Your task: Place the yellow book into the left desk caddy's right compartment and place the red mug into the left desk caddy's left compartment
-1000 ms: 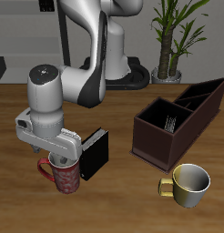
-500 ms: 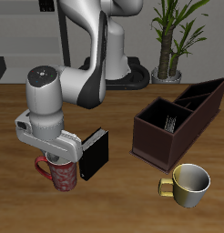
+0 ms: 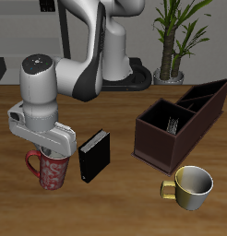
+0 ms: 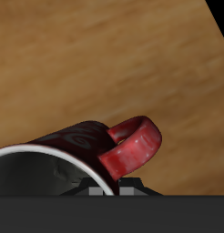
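The arm leans low over the table with its gripper [image 3: 49, 147] right above the red mug [image 3: 52, 171]. The mug hangs in the gripper, being lifted off the wood, well apart from the left desk caddy [image 3: 178, 125], with the black upright book [image 3: 94, 157] just beside it. From the outside, the wrist housing hides the fingers, so I cannot tell how far the jaws are open. The wrist camera shows the mug's pale rim and dark inside close under it, and the red loop handle [image 4: 134, 146] sticking out to one side; both fingertips show at the bottom edge, one on each side of the mug's wall.

This looks like the carry of the mug, and the care lies in how the jaws hold it. One finger should stay inside the rim and one outside, across the wall, so the mug cannot twist as it moves. The black book sits close enough that the mug might nudge it; lifting straight up avoids that. Now held, the mug wants a clean vertical lift before any sideways travel, high enough to clear the caddy's lower, front-left end where the left compartment [image 3: 209, 95] waits. The yellow book I cannot pick out with certainty.
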Motion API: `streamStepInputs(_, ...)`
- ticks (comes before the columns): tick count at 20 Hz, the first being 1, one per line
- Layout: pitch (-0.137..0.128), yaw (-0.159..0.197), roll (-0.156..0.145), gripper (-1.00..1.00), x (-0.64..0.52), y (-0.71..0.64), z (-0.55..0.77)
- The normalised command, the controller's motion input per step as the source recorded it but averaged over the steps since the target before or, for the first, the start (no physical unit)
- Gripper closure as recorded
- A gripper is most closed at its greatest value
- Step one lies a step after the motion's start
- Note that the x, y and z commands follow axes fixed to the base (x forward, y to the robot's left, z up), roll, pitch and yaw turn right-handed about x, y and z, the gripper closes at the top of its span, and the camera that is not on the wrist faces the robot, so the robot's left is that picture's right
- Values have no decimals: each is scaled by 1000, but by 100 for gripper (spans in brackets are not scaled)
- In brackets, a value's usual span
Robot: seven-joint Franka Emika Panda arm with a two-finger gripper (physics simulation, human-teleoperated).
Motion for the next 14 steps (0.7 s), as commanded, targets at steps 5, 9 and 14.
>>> streamStepInputs(5, -41, 2, -54, 100, -159, -367, 390)
streamStepInputs(9, -34, 13, -46, 100, -210, -322, 359)
streamStepInputs(14, -6, 44, -52, 100, -362, -193, 378)
